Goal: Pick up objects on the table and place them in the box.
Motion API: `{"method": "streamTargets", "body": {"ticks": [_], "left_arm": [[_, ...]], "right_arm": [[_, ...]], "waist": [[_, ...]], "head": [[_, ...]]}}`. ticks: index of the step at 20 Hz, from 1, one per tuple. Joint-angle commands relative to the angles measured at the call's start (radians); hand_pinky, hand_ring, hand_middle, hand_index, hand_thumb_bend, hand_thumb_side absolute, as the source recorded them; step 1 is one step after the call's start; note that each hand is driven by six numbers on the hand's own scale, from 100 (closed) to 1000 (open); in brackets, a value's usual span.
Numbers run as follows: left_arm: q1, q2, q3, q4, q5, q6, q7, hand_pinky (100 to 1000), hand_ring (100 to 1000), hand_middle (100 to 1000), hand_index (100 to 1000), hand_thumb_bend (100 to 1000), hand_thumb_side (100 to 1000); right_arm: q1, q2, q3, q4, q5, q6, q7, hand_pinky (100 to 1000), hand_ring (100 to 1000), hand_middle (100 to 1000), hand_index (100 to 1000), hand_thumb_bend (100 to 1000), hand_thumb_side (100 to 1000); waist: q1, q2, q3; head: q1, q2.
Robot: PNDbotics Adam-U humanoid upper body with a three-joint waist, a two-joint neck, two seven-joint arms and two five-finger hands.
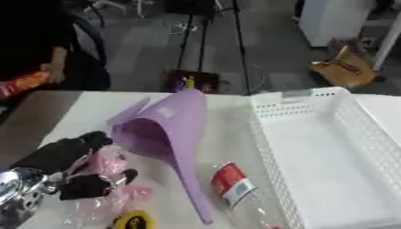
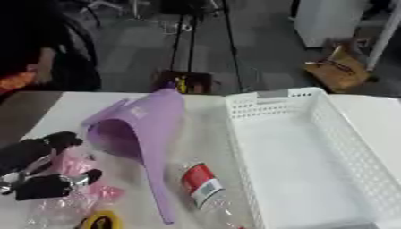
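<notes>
At the near edge of the bench [image 1: 94,107], a small yellow and black object [image 1: 133,221] lies half cut off by the bottom of the view. Just above it, at the lower left, the robot's left hand [image 1: 74,172] comes in from the left edge, its black fingers [image 1: 94,185] spread apart over a crumpled clear bag with pink contents [image 1: 109,179], which rests on the bench surface. The right hand shows in neither view.

To the right of the bag, a clear plastic bottle with a red and white label [image 1: 232,184] lies on its side, its lower part running out of the bottom edge. It lies just beside the near left wall of the white perforated box [image 1: 270,134]; whether it touches the wall cannot be told. Between bag and bottle the long handle of a purple plastic scoop [image 1: 160,129] runs down toward the near edge, its tip ending near the bottle. The scoop's hollow opens toward the left hand, and its rim is close to the bag.

The box fills the right half of the bench, empty inside, with its right wall near the view's right edge. Bare bench surface lies left of the scoop and behind it, up to the far edge. Beyond that edge is grey floor.
</notes>
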Motion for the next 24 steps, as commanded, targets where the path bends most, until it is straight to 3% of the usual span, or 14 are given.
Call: {"method": "streamTargets", "body": {"ticks": [1,4,6,8,10,17,24], "left_arm": [[-0.011,0.027,0.010,-0.012,0.030,0.014,-0.027,728,868,1000,1000,518,928],[-0.012,0.025,0.012,-0.012,0.045,0.019,-0.030,691,846,1000,1000,505,887],[-0.011,0.023,0.013,-0.012,0.057,0.024,-0.032,657,824,994,1000,516,811],[-0.011,0.023,0.014,-0.012,0.068,0.029,-0.031,657,824,994,1000,516,811],[-0.009,0.024,0.012,-0.012,0.073,0.031,-0.037,615,812,997,1000,551,714],[-0.009,0.023,0.015,-0.012,0.075,0.030,-0.079,534,815,1000,1000,545,639],[-0.004,0.021,0.022,-0.012,0.072,0.038,-0.095,473,788,993,1000,464,562]], "right_arm": [[-0.002,-0.020,-0.009,-0.019,-0.006,-0.002,-0.020,687,594,562,595,100,645],[-0.003,-0.020,-0.011,-0.019,-0.008,0.000,-0.037,686,594,562,591,100,640],[-0.003,-0.020,-0.011,-0.019,-0.008,0.002,-0.047,685,594,561,590,100,638],[-0.003,-0.020,-0.011,-0.019,-0.006,0.003,-0.055,685,594,561,590,100,638],[-0.003,-0.020,-0.010,-0.019,-0.005,0.004,-0.062,684,592,559,587,100,639],[-0.004,-0.020,-0.012,-0.019,-0.006,0.002,-0.087,682,591,554,582,100,634],[-0.005,-0.019,-0.013,-0.019,-0.007,-0.001,-0.108,679,588,550,579,100,629]], "waist": [[0.002,-0.015,-0.002],[0.003,-0.014,-0.003],[0.003,-0.014,-0.003],[0.003,-0.014,-0.003],[0.003,-0.014,-0.004],[0.004,-0.011,-0.004],[0.004,-0.009,-0.004]], "head": [[0.002,-0.011],[0.002,-0.012],[0.000,-0.015],[-0.001,-0.016],[-0.001,-0.017],[-0.005,-0.022],[-0.007,-0.026]]}}
